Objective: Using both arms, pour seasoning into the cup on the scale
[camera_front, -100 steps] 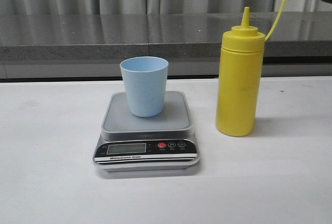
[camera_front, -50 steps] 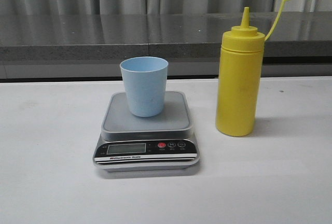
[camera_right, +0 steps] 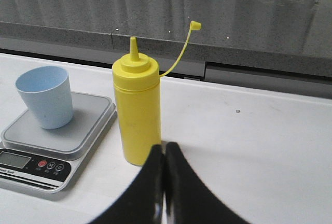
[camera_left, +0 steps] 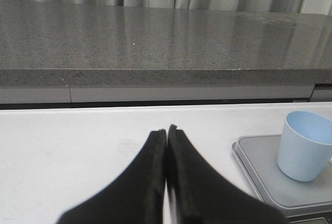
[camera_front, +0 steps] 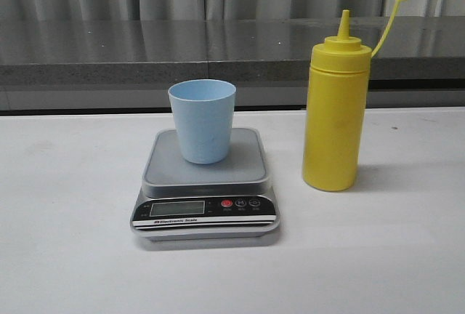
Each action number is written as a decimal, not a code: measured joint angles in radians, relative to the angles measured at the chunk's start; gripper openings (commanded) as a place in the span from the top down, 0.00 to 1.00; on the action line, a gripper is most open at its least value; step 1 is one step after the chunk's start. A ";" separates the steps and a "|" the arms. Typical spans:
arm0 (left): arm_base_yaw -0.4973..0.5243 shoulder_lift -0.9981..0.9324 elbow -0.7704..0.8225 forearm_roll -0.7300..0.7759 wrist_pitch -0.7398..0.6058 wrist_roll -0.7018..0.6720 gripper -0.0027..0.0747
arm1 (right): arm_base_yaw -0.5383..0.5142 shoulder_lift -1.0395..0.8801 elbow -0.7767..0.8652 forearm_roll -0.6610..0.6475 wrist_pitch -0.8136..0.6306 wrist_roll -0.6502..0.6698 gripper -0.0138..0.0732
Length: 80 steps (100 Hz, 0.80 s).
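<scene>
The light blue cup [camera_front: 203, 120] stands upright on the grey platform of the scale [camera_front: 205, 183], whose black panel faces the front. To its right the yellow seasoning bottle [camera_front: 335, 114] stands upright on the table, cap hanging off its tether. Neither arm shows in the front view. My left gripper [camera_left: 166, 130] is shut and empty, hovering over the table left of the scale [camera_left: 280, 182] and cup [camera_left: 306, 145]. My right gripper [camera_right: 164, 147] is shut and empty, just short of the seasoning bottle [camera_right: 137, 112], with the cup [camera_right: 45, 97] and scale [camera_right: 49, 138] to the bottle's left.
A grey speckled counter ledge [camera_front: 182, 52] runs along the back of the white table [camera_front: 73, 256], with curtains behind it. A small dark speck [camera_right: 237, 111] lies on the table right of the bottle.
</scene>
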 measured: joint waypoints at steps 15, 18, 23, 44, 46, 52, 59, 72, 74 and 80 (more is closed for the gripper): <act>0.000 0.000 0.000 0.000 0.000 0.000 0.99 | 0.000 0.000 0.000 0.000 0.002 0.000 0.92; 0.000 0.000 0.000 0.000 0.000 0.000 0.99 | 0.000 0.000 0.000 0.000 0.002 0.000 0.92; 0.000 0.000 0.000 0.000 0.000 0.000 0.99 | 0.000 0.000 0.000 0.000 0.004 0.000 0.92; 0.000 0.000 0.000 0.000 0.000 0.000 0.99 | 0.000 0.000 0.000 0.000 0.006 0.000 0.92; 0.000 0.000 0.000 0.000 0.000 0.000 0.99 | 0.000 0.000 0.000 0.000 0.006 0.000 0.92; 0.000 0.000 0.000 0.000 0.000 0.000 0.99 | 0.000 0.000 0.000 0.000 0.006 0.000 0.92; 0.000 0.000 0.000 0.000 0.000 0.000 0.99 | 0.000 0.000 0.000 0.000 0.006 0.000 0.92; 0.000 0.000 0.000 0.000 0.000 0.000 0.99 | 0.000 0.000 0.000 -0.003 0.006 0.000 0.92; 0.000 0.000 0.000 0.000 0.000 0.000 0.99 | 0.000 0.000 0.000 -0.005 0.006 0.000 0.92; 0.000 0.000 0.000 0.000 0.000 0.000 0.99 | 0.000 0.000 0.000 -0.017 0.006 0.000 0.92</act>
